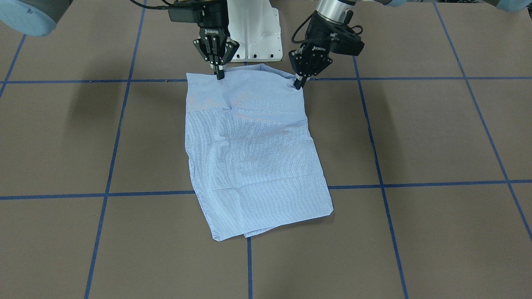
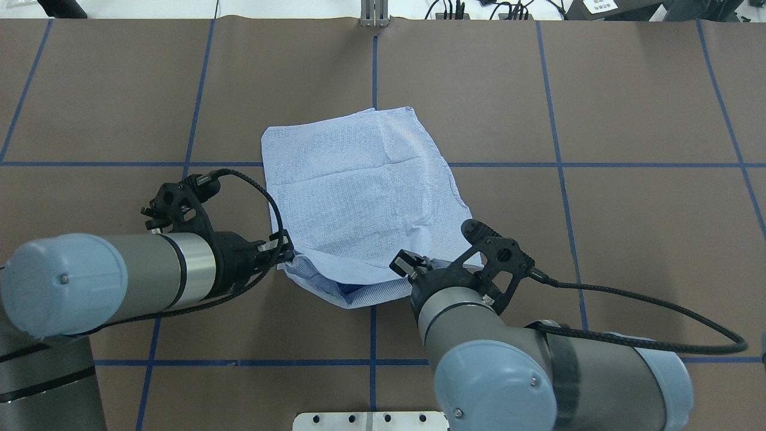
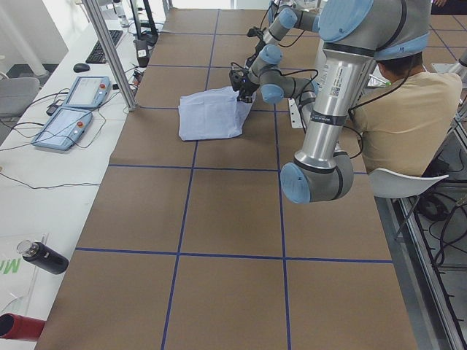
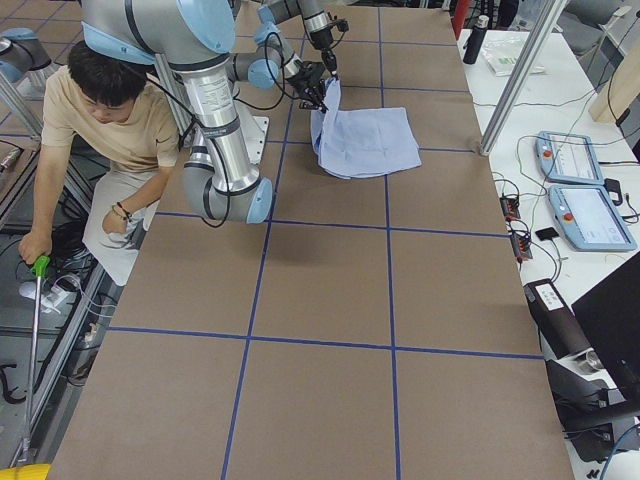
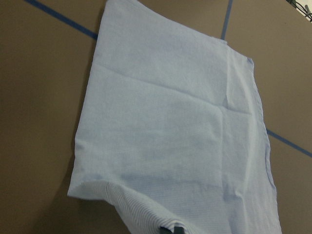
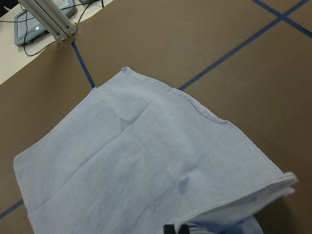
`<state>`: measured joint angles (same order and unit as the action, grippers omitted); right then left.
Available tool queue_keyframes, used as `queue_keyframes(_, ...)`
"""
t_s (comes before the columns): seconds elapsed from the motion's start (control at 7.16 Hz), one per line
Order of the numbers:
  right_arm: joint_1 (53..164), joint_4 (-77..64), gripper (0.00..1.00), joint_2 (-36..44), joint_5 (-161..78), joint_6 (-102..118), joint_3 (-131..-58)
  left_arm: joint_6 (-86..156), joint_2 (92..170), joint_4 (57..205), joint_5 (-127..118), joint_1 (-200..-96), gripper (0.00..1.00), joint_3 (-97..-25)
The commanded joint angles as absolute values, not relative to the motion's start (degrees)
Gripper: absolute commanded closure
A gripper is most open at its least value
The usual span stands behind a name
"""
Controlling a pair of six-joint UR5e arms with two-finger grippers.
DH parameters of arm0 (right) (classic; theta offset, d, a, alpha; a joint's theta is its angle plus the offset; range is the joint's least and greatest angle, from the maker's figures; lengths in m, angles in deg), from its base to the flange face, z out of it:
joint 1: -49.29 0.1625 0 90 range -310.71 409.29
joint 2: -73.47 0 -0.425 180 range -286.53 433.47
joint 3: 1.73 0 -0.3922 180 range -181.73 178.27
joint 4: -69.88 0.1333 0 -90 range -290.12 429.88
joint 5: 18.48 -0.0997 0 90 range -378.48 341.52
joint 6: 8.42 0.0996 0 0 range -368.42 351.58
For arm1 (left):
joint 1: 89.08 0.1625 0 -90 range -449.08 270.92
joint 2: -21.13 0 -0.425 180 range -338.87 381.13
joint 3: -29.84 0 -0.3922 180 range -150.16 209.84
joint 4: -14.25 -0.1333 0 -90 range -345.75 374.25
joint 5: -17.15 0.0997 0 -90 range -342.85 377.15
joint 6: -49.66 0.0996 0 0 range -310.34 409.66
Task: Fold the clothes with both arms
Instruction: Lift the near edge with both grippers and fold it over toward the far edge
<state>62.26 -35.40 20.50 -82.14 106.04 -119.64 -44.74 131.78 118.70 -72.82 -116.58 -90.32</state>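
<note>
Brown desk (image 1: 436, 137) with blue tape lines (image 1: 415, 77) is carrying the folded light blue striped shirt (image 1: 253, 153), which is lying mostly flat out beyond the fingertips. Left fingers (image 1: 298, 84) are clamping one corner of its robot-side edge, and right fingers (image 1: 219, 74) are clamping that edge well in from the other, both pairs pinched together on the cloth. Between them that edge is sitting lifted off the desk, with lower layers sagging beneath.

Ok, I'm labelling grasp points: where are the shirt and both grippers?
shirt (image 1: 253, 158), front-facing view, middle of the cloth.
left gripper (image 1: 300, 83), front-facing view, fingertips at shirt corner.
right gripper (image 1: 219, 74), front-facing view, fingertips at shirt edge.
</note>
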Motion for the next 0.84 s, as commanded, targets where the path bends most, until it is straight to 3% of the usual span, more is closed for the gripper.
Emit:
queue_keyframes(0.0, 68.9, -28.8, 1.00, 25.6, -82.4, 100.8, -109.4, -39.7, 137.9, 118.4, -72.7, -122.5, 1.00, -81.4)
queue_keyframes(0.42, 74.7, -25.4, 1.00, 34.8, -84.6, 97.0, -94.8, -33.0, 141.9, 119.0, -72.6, -127.0, 1.00, -74.2)
queue_keyframes(0.7, 78.2, -13.1, 1.00, 38.0, -87.3, 92.9, -81.9, -28.1, 144.7, 119.7, -72.7, -129.1, 1.00, -68.6)
